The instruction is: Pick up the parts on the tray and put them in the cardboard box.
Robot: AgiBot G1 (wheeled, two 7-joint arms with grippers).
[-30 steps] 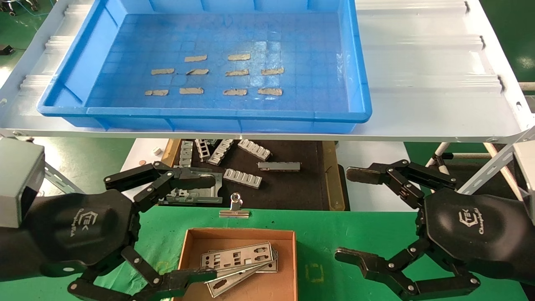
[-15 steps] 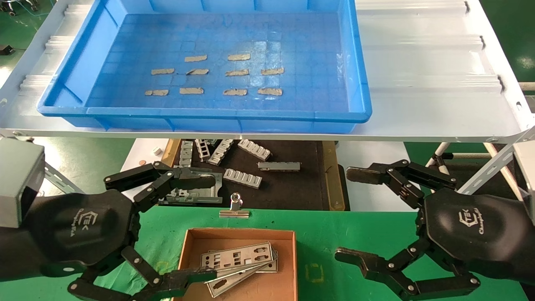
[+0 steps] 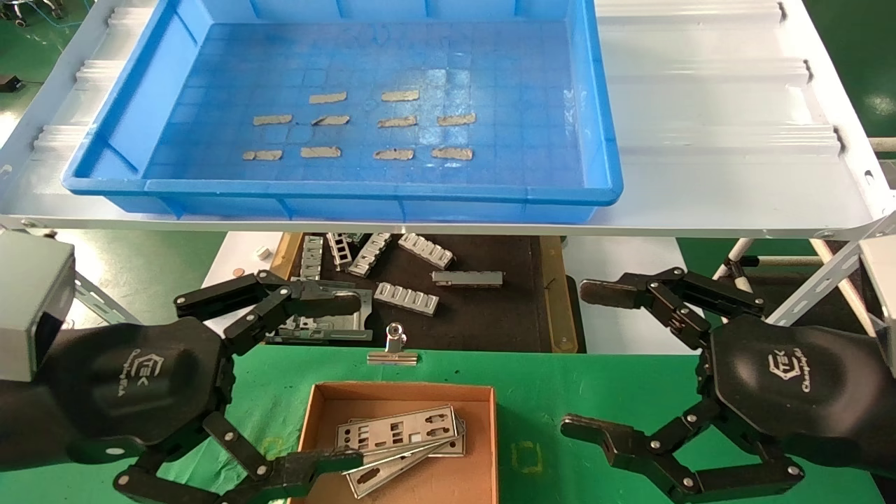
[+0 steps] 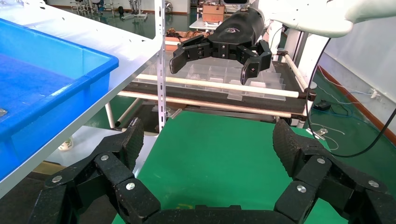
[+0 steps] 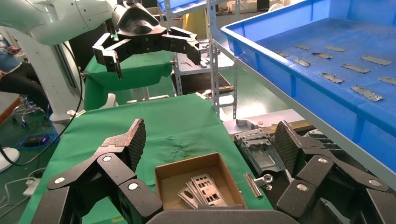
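Note:
The blue tray (image 3: 609, 189) sits on the white shelf at the top and holds only small grey tape-like strips (image 3: 396, 122); no plates show in it. Silver punched plates (image 3: 396, 428) lie stacked in the brown cardboard box (image 3: 318, 409) on the green cloth; they also show in the right wrist view (image 5: 205, 187) in the box (image 5: 187, 164). My left gripper (image 3: 336, 378) is open and empty, hovering left of the box. My right gripper (image 3: 591, 360) is open and empty, right of the box. Each wrist view shows the other gripper (image 4: 212, 58) (image 5: 149, 49).
A dark brown-edged mat (image 3: 490, 315) under the shelf holds chunky ribbed metal pieces (image 3: 406, 297) and a flat metal bracket (image 3: 325, 329). A silver binder clip (image 3: 393, 350) lies on the cloth's far edge. The white shelf edge (image 3: 448, 227) overhangs the mat.

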